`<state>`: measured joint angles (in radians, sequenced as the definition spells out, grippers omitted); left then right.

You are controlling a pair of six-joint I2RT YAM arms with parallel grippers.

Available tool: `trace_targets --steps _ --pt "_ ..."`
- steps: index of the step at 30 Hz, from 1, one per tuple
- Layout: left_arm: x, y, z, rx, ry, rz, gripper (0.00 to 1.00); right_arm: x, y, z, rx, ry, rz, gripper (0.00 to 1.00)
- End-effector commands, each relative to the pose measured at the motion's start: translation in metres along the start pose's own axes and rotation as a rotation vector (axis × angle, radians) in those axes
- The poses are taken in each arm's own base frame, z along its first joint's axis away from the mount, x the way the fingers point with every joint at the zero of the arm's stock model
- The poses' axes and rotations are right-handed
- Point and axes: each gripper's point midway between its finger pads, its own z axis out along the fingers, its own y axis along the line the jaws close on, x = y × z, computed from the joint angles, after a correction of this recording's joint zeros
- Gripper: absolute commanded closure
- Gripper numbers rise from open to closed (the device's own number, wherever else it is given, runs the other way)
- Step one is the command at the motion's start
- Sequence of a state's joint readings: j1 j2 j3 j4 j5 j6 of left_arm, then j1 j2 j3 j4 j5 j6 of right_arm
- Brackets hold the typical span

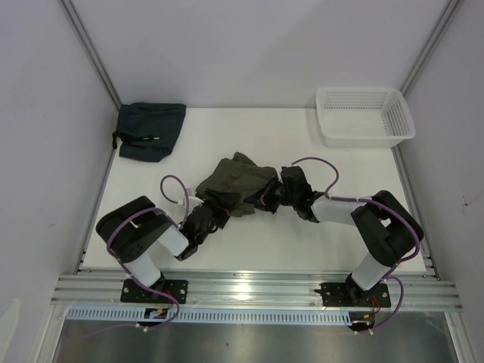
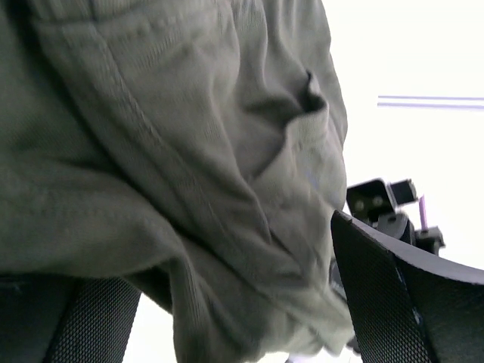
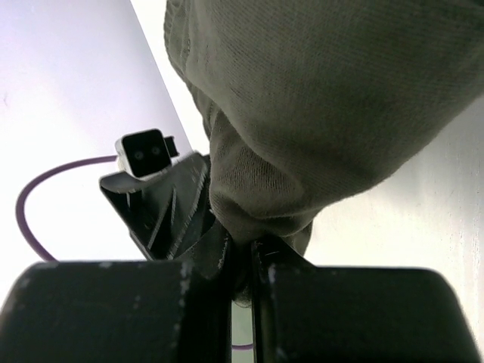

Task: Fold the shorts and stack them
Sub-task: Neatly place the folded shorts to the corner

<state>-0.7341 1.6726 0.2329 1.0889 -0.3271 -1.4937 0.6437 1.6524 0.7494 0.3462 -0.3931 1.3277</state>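
The olive-green shorts [image 1: 236, 181] lie bunched in the middle of the table, between the two arms. My right gripper [image 1: 274, 195] is at their right edge, shut on a fold of the cloth [image 3: 302, 113]; the pinch shows where the jaws meet [image 3: 246, 253]. At the lower left edge of the shorts is my left gripper [image 1: 209, 219]. It is open, and its mesh-padded fingers [image 2: 401, 295] stand wide apart on either side of a hanging fold of the olive shorts [image 2: 189, 174]. The cloth drapes between them [image 2: 242, 318] without being pinched.
A dark folded garment [image 1: 150, 130] lies at the back left corner of the table. A white mesh basket [image 1: 364, 115] stands at the back right. Grey walls close the table on the left, right and back. A metal rail [image 1: 257, 289] runs along the near edge.
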Motion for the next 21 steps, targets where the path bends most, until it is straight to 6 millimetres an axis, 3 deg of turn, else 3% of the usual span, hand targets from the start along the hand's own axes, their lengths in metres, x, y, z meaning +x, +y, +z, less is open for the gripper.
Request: trace_targets --steps 1,8,11,12,13,18,19,21 --pt "0.008 0.009 -0.011 -0.011 0.028 0.035 0.01 -0.002 0.022 -0.002 -0.072 0.011 -0.005 1.00" --pt "-0.012 0.007 -0.025 -0.012 -0.031 0.116 0.01 -0.013 0.006 -0.005 0.007 -0.025 -0.031 0.99" --pt "-0.017 -0.003 -0.027 -0.031 -0.044 0.200 0.01 -0.020 -0.008 -0.017 0.020 -0.048 -0.010 0.98" --pt "-0.021 0.010 -0.029 -0.094 -0.052 0.242 0.01 -0.022 -0.013 -0.021 0.024 -0.055 -0.005 0.97" --pt "-0.024 -0.002 -0.033 -0.071 -0.058 0.272 0.01 -0.026 -0.022 -0.027 0.037 -0.070 0.006 0.96" --pt "-0.038 -0.014 -0.046 -0.086 -0.099 0.332 0.01 -0.041 -0.055 -0.048 0.141 -0.156 -0.031 0.83" --pt "-0.042 -0.007 -0.048 -0.117 -0.103 0.367 0.01 -0.043 -0.066 -0.053 0.158 -0.169 -0.022 0.79" --pt "-0.045 -0.019 -0.050 -0.098 -0.113 0.381 0.01 -0.049 -0.068 -0.057 0.154 -0.198 -0.037 0.65"
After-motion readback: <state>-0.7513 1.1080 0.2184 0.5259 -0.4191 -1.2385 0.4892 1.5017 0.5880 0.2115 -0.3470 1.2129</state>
